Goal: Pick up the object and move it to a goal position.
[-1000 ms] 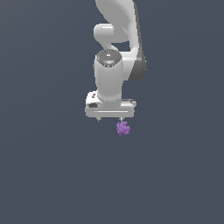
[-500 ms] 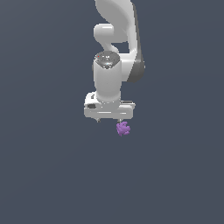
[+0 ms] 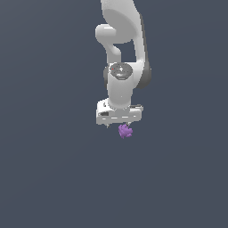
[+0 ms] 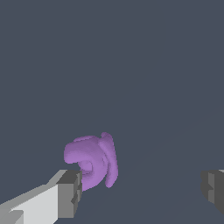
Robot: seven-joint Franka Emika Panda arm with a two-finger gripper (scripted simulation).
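Observation:
The object (image 3: 125, 131) is a small purple lumpy piece with rounded prongs, lying on the dark grey surface just under the white gripper (image 3: 119, 124). In the wrist view the object (image 4: 92, 161) sits close against one grey fingertip (image 4: 70, 192), while the other fingertip (image 4: 213, 186) stands far off across a wide gap. The gripper (image 4: 142, 188) is open, with the object between its fingers but well off centre. I cannot tell whether the near fingertip touches the object.
The white arm (image 3: 122, 49) rises straight above the gripper. All around lies a plain dark grey surface (image 3: 53, 178) with no other objects or edges in sight.
The gripper has shifted slightly toward the exterior view's right and come a little lower over the object. The object has stayed where it was.

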